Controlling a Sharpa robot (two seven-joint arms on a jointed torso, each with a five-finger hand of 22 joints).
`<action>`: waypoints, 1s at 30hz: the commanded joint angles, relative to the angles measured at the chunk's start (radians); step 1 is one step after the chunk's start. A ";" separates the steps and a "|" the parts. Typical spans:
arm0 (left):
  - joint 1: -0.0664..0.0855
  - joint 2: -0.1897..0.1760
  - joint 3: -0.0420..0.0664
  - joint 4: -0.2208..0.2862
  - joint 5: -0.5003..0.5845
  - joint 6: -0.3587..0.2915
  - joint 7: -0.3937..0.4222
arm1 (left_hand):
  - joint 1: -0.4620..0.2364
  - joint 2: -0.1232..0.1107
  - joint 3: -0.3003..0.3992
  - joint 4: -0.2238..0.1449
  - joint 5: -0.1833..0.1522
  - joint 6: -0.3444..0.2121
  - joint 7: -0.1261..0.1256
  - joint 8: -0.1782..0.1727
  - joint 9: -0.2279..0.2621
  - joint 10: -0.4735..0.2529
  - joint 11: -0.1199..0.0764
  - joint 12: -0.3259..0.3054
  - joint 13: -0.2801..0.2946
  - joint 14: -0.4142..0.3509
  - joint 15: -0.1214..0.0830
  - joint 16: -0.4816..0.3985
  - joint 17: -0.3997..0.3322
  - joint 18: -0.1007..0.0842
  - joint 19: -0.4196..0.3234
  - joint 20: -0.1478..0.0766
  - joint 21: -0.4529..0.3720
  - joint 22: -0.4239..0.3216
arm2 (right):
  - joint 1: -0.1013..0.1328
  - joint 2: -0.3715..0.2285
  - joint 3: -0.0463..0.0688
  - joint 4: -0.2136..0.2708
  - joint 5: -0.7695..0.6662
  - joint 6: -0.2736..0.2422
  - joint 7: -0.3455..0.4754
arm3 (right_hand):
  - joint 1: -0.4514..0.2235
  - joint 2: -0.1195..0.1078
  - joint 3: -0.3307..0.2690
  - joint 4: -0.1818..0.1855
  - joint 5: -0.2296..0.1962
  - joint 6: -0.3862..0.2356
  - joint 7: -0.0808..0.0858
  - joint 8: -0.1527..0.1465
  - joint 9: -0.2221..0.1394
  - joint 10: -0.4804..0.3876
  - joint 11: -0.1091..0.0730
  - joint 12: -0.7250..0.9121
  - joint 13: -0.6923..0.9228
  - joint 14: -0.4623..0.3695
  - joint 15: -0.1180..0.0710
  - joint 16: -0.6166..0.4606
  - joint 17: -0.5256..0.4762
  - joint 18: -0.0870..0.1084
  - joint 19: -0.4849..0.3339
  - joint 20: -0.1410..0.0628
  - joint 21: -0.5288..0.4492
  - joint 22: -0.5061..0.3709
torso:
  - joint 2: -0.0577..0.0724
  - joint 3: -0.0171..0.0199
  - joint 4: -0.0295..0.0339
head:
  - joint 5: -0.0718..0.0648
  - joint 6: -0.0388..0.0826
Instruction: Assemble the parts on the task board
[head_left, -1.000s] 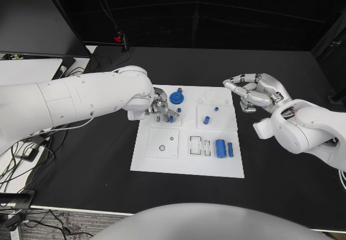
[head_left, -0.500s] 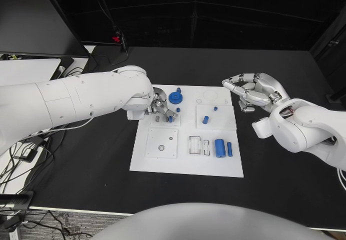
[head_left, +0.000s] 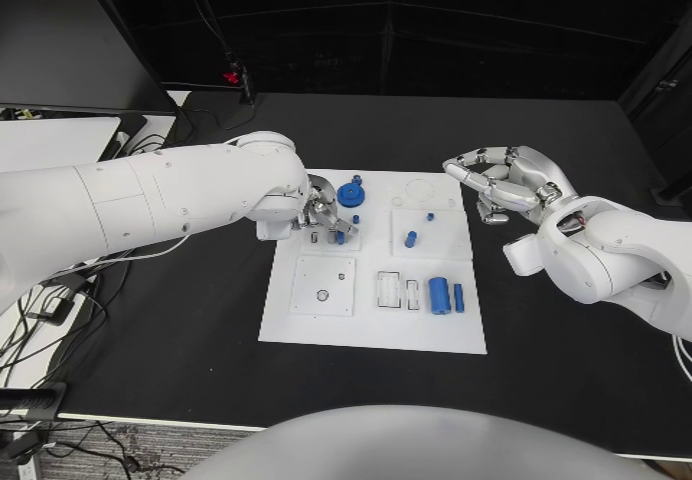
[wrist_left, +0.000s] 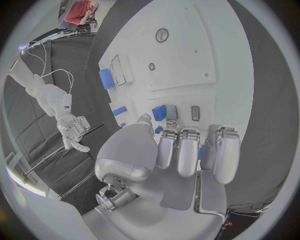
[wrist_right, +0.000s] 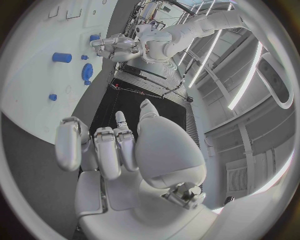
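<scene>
So the left hand (head_left: 323, 212) is down on the task board (head_left: 375, 335), upper-left corner, w/ its fingers (wrist_left: 187, 152) bunched over a small blue part (head_left: 338, 236), just below the blue gear (head_left: 351, 195). Looks like it's grasping that part, but the wrist view has the fingertips covering the contact, so can't say 100%. The right hand (head_left: 512, 185) hangs over the black worktop (head_left: 577, 380) just off the board's right edge, fingers curled in, nothing in them afaict.

Other parts on the board: a short blue peg (head_left: 411, 239) in the upper-right block, and a fat blue cylinder (head_left: 438, 296) next to a thin one (head_left: 459, 297) lower right.

Tip for this step imo: keep the part square to its seat, lower it straight, don't twist near the gear bc it sits really close. Only let go once it's seated flush. The right hand should stay clear of the board so it doesn't knock the peg.

Vs a sec ago: basically no diff. The left hand hasn't shifted on the part, the right hand drifted maybe a hair, and the parts all sit where they were.
</scene>
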 joint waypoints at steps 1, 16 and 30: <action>-0.001 0.003 0.000 -0.001 -0.003 0.011 0.015 | 0.019 0.000 0.008 0.001 0.008 0.007 -0.001 -0.003 0.005 0.103 -0.007 0.003 0.263 0.105 -0.007 0.001 0.263 -0.006 0.108 -0.007 0.003 0.263 | 0.001 0.001 0.000 0.000 0.003 0.004 -0.001 | 0.003 0.009 -0.008 0.000 0.006 -0.006 0.027 0.006 0.002 0.108 0.007 0.003 0.263 0.104 0.008 0.002 0.263 0.012 -0.008 -0.002 -0.007 0.108 | 0.000 0.0003 -0.0007 | 0.000 -0.001; -0.003 0.007 0.000 -0.006 -0.003 0.014 0.016 | 0.129 0.009 0.054 0.001 0.107 0.000 -0.011 -0.014 0.044 0.103 -0.017 0.003 0.263 0.105 -0.017 0.001 0.263 -0.006 0.108 -0.016 0.003 0.263 | -0.003 0.001 0.000 -0.002 0.003 0.006 -0.008 | 0.002 0.011 -0.010 0.000 0.007 -0.008 0.027 0.009 0.002 0.108 0.007 0.003 0.263 0.104 0.008 0.002 0.263 0.013 -0.010 -0.002 -0.009 0.106 | 0.000 -0.0001 -0.0003 | -0.004 -0.003; -0.003 0.002 0.000 -0.005 -0.003 0.006 0.028 | 0.258 -0.025 0.196 -0.003 0.326 0.006 -0.017 -0.025 0.092 0.103 -0.024 0.003 0.263 0.105 -0.025 0.001 0.263 -0.006 0.108 -0.025 0.003 0.263 | -0.007 0.001 0.000 -0.007 0.003 0.008 -0.016 | 0.002 0.012 -0.011 0.000 0.008 -0.010 0.027 0.011 0.002 0.108 0.007 0.003 0.263 0.104 0.008 0.002 0.263 0.013 -0.011 -0.002 -0.010 0.105 | 0.000 -0.0001 -0.0002 | -0.008 -0.006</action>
